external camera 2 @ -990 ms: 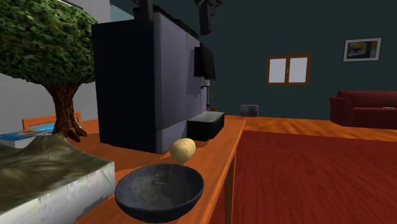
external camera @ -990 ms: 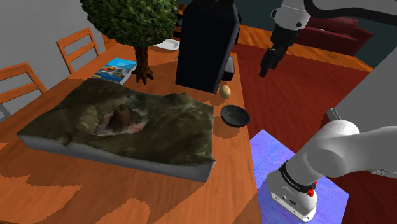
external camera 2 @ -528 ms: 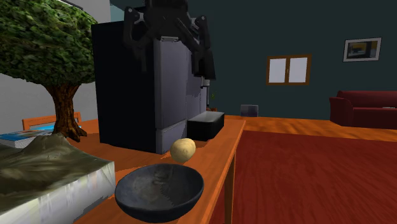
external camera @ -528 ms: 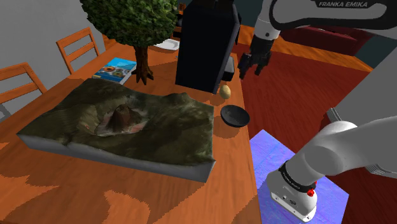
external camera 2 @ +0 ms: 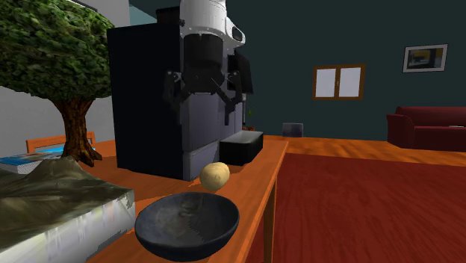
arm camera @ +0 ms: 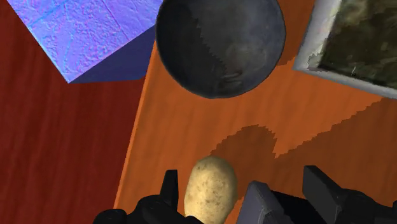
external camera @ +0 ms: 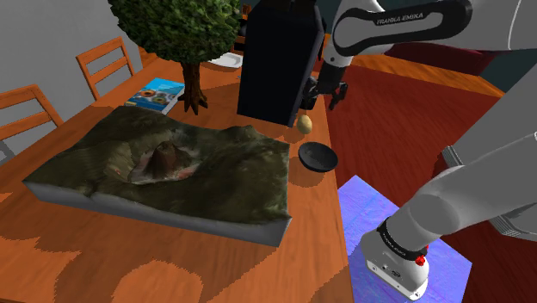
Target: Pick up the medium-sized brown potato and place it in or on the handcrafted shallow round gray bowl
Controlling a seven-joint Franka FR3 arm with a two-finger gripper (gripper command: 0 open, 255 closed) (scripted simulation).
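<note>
The tan-brown potato [external camera: 304, 123] lies on the wooden table [external camera: 172, 258] near its edge, just in front of a tall black machine. A dark grey round bowl [external camera: 317, 157] sits a short way from it along the same edge, empty. My black gripper [external camera: 320, 95] hangs open above the potato, not touching it. In the second exterior view the gripper [external camera 2: 202, 101] hovers over the potato [external camera 2: 214, 175], with the bowl [external camera 2: 187, 224] nearest the camera. In the wrist view the potato [arm camera: 210, 188] lies close to one finger [arm camera: 168, 188], and the bowl [arm camera: 219, 44] lies beyond it.
A tall black machine [external camera: 280, 56] with a low grey base stands right beside the gripper. A model tree [external camera: 176, 26], a large terrain model [external camera: 172, 168], a book [external camera: 159, 93] and a white plate [external camera: 228, 60] share the table. The purple-blue stand [external camera: 404, 224] is below the table edge.
The arm has swung down and toward the shoulder view's left, bringing the gripper from high over the floor to just above the potato. The fingers stayed open.
</note>
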